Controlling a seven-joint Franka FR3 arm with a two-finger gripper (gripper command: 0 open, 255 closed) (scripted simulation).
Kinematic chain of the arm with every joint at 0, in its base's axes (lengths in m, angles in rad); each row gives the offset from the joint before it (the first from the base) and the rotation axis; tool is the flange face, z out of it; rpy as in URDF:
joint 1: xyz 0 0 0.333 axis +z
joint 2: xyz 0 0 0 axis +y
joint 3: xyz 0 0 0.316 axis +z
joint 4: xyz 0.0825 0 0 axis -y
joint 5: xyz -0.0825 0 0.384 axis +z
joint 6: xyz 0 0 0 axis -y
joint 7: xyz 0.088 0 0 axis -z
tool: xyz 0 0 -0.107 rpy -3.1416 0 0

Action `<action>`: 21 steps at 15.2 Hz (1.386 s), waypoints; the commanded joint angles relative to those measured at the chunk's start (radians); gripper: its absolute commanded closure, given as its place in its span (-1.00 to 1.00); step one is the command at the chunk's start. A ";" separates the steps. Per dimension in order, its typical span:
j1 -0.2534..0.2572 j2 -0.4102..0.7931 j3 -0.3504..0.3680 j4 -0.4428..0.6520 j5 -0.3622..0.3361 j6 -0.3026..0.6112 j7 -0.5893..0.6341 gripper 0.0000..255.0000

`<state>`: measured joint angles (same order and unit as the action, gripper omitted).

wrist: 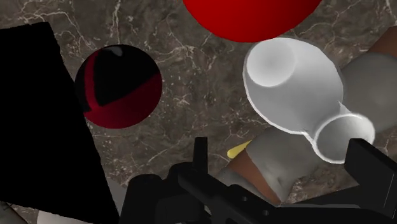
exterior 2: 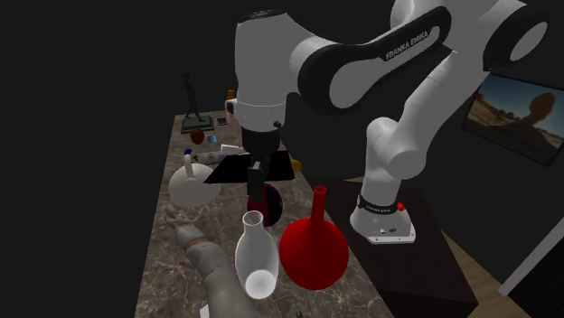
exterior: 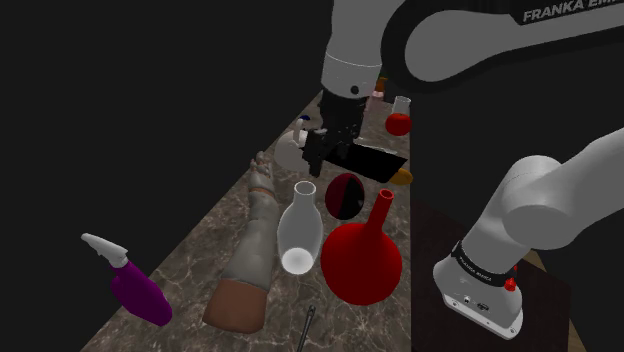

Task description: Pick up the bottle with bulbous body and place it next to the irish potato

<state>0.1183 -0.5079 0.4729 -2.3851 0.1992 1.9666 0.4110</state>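
Right now we see the pincer (wrist: 280, 168) hanging over the dark veined marble surface (exterior: 195, 255), its two black fingers spread apart with nothing clasped between them. In the shoulder view the red bulbous bottle (exterior: 362, 262) stands upright on the surface at about five o'clock from the pincer and apart from it, its long narrow neck rising toward twelve o'clock. Just beside it, at its nine o'clock, is a whitish bottle (exterior: 298, 235); we cannot tell whether the two touch. A red-and-black ball (exterior: 343, 195) sits between the red bottle's neck and the pincer, and a flat black slab (exterior: 375, 160) lies at the ball's one o'clock. A small orange-brown lump (exterior: 402, 177) peeks out at the slab's four o'clock edge; we cannot tell what it is. A grey-and-tan model forearm (exterior: 250, 260) lies along the surface at the whitish bottle's eight o'clock. A purple spray bottle (exterior: 140, 290) lies well apart, at the forearm's nine o'clock. At the far end stands a small red flask (exterior: 399, 122).
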 commanded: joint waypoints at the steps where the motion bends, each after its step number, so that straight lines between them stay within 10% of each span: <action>1: 0.002 0.057 0.048 0.027 0.004 0.028 0.054 -1.00; 19: -0.006 0.189 0.135 0.001 -0.016 0.176 0.140 -1.00; 20: -0.006 0.189 0.135 0.001 -0.016 0.176 0.140 1.00; 21: -0.006 0.189 0.135 0.001 -0.016 0.176 0.140 1.00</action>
<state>0.1121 -0.3188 0.6074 -2.3837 0.1827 2.1428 0.5511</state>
